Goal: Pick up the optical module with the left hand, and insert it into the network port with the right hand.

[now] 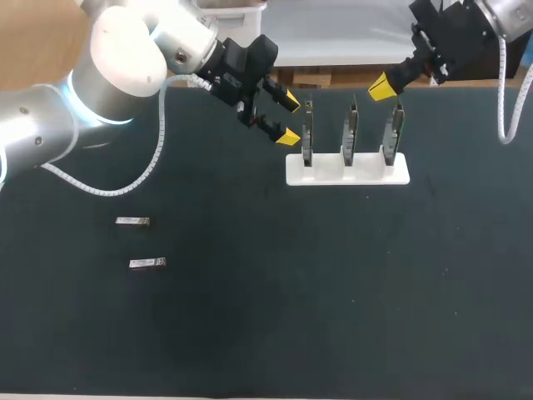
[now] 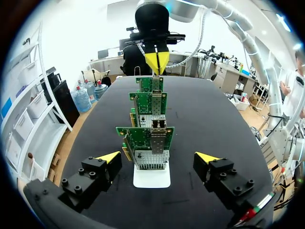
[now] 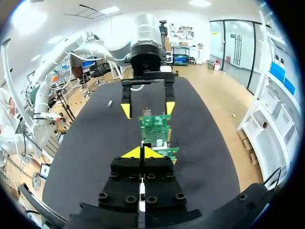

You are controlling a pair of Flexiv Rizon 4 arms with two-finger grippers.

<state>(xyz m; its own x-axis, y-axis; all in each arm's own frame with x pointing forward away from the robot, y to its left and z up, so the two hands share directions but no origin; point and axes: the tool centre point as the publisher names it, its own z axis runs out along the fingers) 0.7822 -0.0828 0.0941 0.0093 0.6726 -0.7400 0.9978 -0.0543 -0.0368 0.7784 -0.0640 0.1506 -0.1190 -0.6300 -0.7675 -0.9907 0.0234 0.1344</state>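
Two hands are empty, so by my reading no step of the task is done yet. The left hand (image 1: 289, 118) has its yellow-tipped fingers spread with nothing between them. It hangs just beside the left end of the white holder (image 1: 347, 171) and points along the row of three upright circuit cards (image 2: 145, 138). The nearest card's metal network port (image 2: 157, 137) faces it in its wrist view. The right hand (image 1: 383, 87) has its tips pressed together on nothing and sits at the opposite end of the row, above the last card. Both optical modules (image 1: 132, 221) lie flat on the dark surface (image 1: 333, 292), near each other and well apart from either hand. What is left, as I judge it: the left arm must turn from the cards to the modules, grasp one and pass it over, and the right must seat it in a port.
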